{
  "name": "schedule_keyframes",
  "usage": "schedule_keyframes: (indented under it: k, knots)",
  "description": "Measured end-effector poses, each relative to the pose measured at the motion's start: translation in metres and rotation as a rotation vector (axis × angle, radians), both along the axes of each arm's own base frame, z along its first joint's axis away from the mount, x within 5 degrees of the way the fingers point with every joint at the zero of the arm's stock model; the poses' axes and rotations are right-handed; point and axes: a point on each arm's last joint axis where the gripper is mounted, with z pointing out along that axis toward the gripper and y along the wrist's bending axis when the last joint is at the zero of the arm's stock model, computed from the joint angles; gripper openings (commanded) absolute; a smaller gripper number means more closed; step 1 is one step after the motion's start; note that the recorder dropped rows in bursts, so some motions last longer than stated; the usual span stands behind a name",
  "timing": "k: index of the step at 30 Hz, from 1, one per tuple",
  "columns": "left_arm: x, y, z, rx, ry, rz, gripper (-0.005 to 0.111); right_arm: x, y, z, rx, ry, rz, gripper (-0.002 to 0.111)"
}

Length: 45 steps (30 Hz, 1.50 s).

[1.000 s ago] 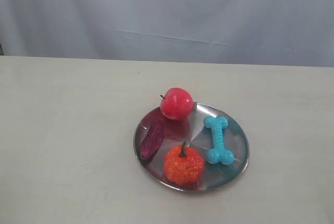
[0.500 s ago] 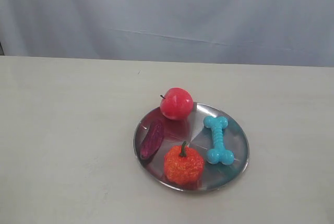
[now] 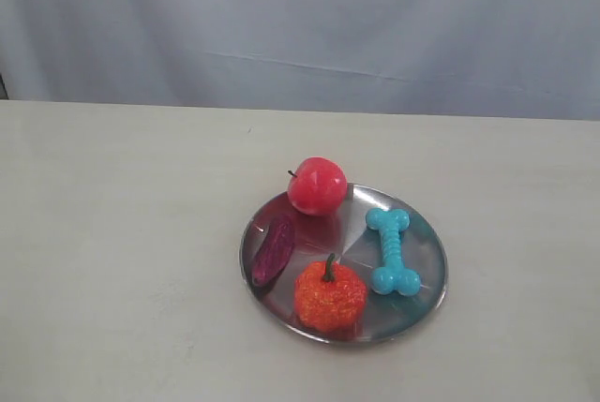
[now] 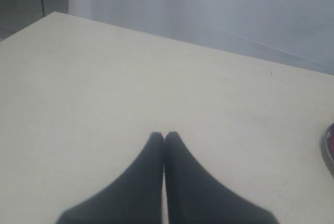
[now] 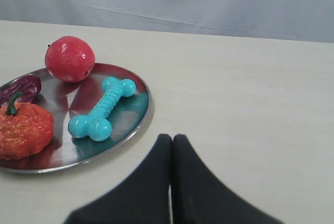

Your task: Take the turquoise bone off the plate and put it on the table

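The turquoise bone [image 3: 392, 250] lies on the right half of the silver plate [image 3: 433, 245], which rests on the beige table [image 3: 112, 233]. In the right wrist view the bone [image 5: 102, 109] and the plate's rim [image 5: 140, 122] show just beyond my right gripper [image 5: 173, 137], which is shut with nothing in it and hangs over bare table beside the plate. My left gripper [image 4: 164, 134] is shut and empty over plain table, with only the plate's edge [image 4: 329, 148] at the frame's border. Neither gripper shows in the exterior view.
A red apple [image 3: 317, 186], a dark purple fruit [image 3: 273, 249] and an orange pumpkin [image 3: 329, 294] share the plate with the bone. A pale blue-grey cloth [image 3: 300, 27] hangs behind the table's far edge.
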Motion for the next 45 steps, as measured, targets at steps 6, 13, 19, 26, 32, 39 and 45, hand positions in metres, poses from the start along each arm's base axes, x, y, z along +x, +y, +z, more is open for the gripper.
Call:
schedule_keyframes:
  k: [6,13,19,26,32,39,45]
  knots:
    - [0.000,0.000,0.000,0.000,0.000,0.000,0.000,0.002,-0.001,0.010,-0.075,-0.093,0.003,-0.001]
    - [0.000,0.000,0.000,0.000,0.000,0.000,0.000,0.001,0.000,0.042,-0.187,-0.433,0.006,-0.001]
    - [0.000,0.000,0.000,0.000,0.000,0.000,0.000,-0.002,0.002,0.056,-0.223,-0.592,0.009,-0.001]
    - [0.000,0.000,0.000,0.000,0.000,0.000,0.000,-0.012,0.005,0.075,0.161,-0.929,0.091,-0.001]
    - [0.000,0.000,0.000,0.000,0.000,0.000,0.000,-0.008,0.005,0.086,0.267,-0.806,0.078,-0.001]
    - [0.000,0.000,0.000,0.000,0.000,0.000,0.000,0.033,-0.009,0.127,0.347,-0.473,-0.037,-0.001]
    - [0.000,0.000,0.000,0.000,0.000,0.000,0.000,0.107,-0.020,0.163,0.322,-0.202,-0.018,-0.001]
